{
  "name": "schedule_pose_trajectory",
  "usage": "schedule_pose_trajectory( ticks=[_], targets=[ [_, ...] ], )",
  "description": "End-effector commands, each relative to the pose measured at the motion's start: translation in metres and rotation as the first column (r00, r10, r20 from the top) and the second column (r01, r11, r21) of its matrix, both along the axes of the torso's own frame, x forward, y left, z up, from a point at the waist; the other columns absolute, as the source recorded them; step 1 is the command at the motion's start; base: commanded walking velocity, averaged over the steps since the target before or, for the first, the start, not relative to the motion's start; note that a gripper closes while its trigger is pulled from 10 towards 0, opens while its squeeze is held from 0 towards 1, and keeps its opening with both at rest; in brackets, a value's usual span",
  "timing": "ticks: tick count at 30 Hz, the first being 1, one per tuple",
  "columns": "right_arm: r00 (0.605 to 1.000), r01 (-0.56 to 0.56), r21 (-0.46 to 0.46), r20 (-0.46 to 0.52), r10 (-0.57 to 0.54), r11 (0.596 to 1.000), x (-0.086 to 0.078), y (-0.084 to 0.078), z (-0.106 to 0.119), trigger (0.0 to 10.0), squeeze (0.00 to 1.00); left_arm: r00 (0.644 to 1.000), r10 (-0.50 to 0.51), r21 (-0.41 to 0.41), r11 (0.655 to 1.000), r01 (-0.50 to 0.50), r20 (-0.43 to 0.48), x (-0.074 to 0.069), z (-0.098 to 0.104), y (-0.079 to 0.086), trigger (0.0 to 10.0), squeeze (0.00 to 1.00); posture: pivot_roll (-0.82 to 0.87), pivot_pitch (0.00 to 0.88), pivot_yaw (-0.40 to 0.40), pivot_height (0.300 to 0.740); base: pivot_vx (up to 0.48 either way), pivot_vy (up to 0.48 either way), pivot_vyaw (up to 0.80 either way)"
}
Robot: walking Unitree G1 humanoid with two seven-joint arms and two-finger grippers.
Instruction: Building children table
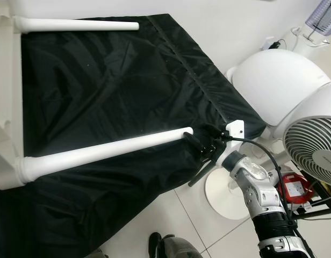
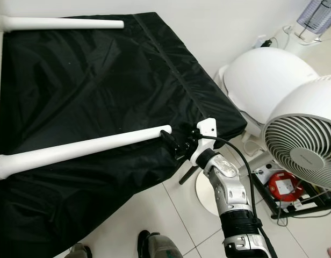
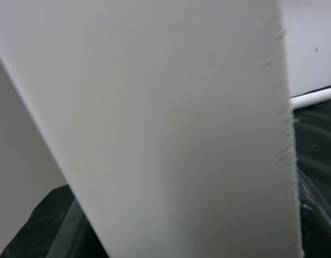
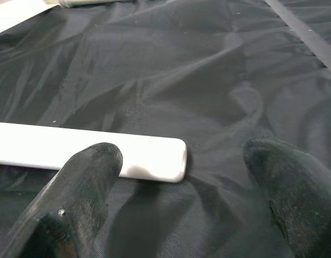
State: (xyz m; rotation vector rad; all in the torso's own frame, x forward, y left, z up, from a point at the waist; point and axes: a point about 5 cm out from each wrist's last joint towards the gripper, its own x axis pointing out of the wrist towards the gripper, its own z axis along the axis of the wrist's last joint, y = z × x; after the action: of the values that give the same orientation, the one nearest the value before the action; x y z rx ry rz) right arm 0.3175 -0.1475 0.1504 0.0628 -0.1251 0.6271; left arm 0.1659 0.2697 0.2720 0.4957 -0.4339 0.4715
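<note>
Children's table (image 1: 7,97) lies on its side on a black sheet (image 1: 112,86) with 2 white legs (image 1: 106,148) fitted. Right claw (image 1: 200,145), fingers spread, sits at the near leg's tip. Left claw's state cannot be told. Further assembly likely remains.

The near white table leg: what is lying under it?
Under the near white table leg lies a wrinkled black sheet; the right gripper is open at the leg's free end. What the sheet itself covers cannot be seen, because the fabric hides it fully.
</note>
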Motion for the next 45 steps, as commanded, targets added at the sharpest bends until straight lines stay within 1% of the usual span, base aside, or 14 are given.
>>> schedule_pose_trajectory(
  ticks=[1,7,10,11,12,13,17,18,23,29,31,39,42,45],
  targets=[
    [1.000,0.001,-0.007,-0.016,-0.001,1.000,-0.001,-0.001,-0.006,10.0,0.00,0.854,0.507,0.025,0.861,-0.508,-0.112,-0.031,-0.024,0.062,0.0,0.00,0.20,0.257,-0.138,0.740,0.000,0.000,0.00],
    [1.000,0.000,-0.012,-0.017,0.000,1.000,-0.002,0.000,-0.008,10.0,0.00,0.829,0.553,0.040,0.833,-0.552,-0.077,-0.031,-0.021,0.060,0.0,0.00,0.20,0.250,-0.135,0.740,0.000,0.000,0.00],
    [1.000,0.000,-0.008,-0.020,0.000,1.000,-0.002,0.000,-0.009,10.0,0.00,0.840,0.539,0.037,0.842,-0.538,-0.060,-0.029,-0.020,0.057,0.0,0.00,0.20,0.250,-0.137,0.740,0.000,0.000,0.00],
    [1.000,0.000,-0.006,-0.020,0.000,1.000,-0.002,0.000,-0.009,10.0,0.00,0.845,0.532,0.033,0.847,-0.531,-0.057,-0.029,-0.020,0.057,10.0,0.00,0.20,0.250,-0.137,0.740,0.000,0.000,0.00],
    [1.000,0.000,-0.006,-0.020,0.000,1.000,-0.002,0.000,-0.009,10.0,0.00,0.845,0.532,0.033,0.847,-0.531,-0.057,-0.029,-0.020,0.057,10.0,0.00,0.20,0.250,-0.137,0.740,0.000,0.000,0.00],
    [1.000,0.002,-0.008,-0.022,-0.002,1.000,-0.003,-0.001,-0.010,10.0,0.00,0.844,0.530,0.008,0.847,-0.531,-0.077,-0.023,-0.023,0.060,10.0,1.00,0.19,0.238,-0.130,0.740,0.000,0.000,0.00],
    [1.000,0.010,-0.010,-0.023,-0.010,1.000,-0.006,-0.003,-0.011,10.0,0.00,0.855,0.514,-0.016,0.856,-0.516,-0.072,-0.007,-0.021,0.063,10.0,1.00,0.19,0.227,-0.125,0.740,0.000,0.000,0.00],
    [1.000,0.013,-0.010,-0.024,-0.013,1.000,-0.007,-0.003,-0.012,10.0,0.00,0.860,0.506,-0.014,0.861,-0.508,-0.068,0.000,-0.018,0.063,10.0,0.00,0.19,0.221,-0.119,0.740,0.000,0.000,0.00],
    [1.000,0.016,-0.012,-0.026,-0.016,1.000,-0.008,-0.004,-0.014,10.0,0.00,0.870,0.489,-0.013,0.871,-0.491,-0.068,0.011,-0.015,0.062,10.0,0.00,0.18,0.217,-0.115,0.740,0.000,0.000,0.00],
    [0.999,0.029,-0.015,-0.023,-0.029,0.999,-0.010,-0.007,-0.015,10.0,0.00,0.949,0.304,-0.026,0.951,-0.307,-0.079,0.031,-0.016,0.051,10.0,0.00,0.18,0.198,-0.102,0.740,0.000,0.000,0.00],
    [0.999,0.028,-0.015,-0.024,-0.028,0.999,-0.010,-0.007,-0.015,10.0,0.00,0.988,0.122,-0.064,0.990,-0.128,-0.091,0.041,-0.020,0.036,10.0,0.00,0.18,0.193,-0.103,0.740,0.000,0.000,0.00],
    [1.000,0.015,-0.014,-0.024,-0.016,1.000,-0.008,-0.002,-0.016,10.0,0.00,0.975,-0.167,-0.204,0.969,0.136,-0.143,0.056,-0.028,0.025,10.0,0.00,0.19,0.184,-0.111,0.740,0.000,0.000,0.00],
    [1.000,0.013,-0.015,-0.021,-0.013,1.000,-0.007,-0.002,-0.015,10.0,0.00,0.954,-0.262,-0.222,0.948,0.227,-0.144,0.058,-0.020,0.028,10.0,0.00,0.19,0.182,-0.113,0.740,0.000,0.000,0.00],
    [1.000,0.013,-0.018,-0.019,-0.013,1.000,-0.006,-0.004,-0.014,10.0,0.00,0.931,-0.333,-0.171,0.936,0.307,-0.149,0.053,-0.008,0.034,10.0,0.00,0.19,0.183,-0.113,0.740,0.000,0.000,0.00]
  ],
)
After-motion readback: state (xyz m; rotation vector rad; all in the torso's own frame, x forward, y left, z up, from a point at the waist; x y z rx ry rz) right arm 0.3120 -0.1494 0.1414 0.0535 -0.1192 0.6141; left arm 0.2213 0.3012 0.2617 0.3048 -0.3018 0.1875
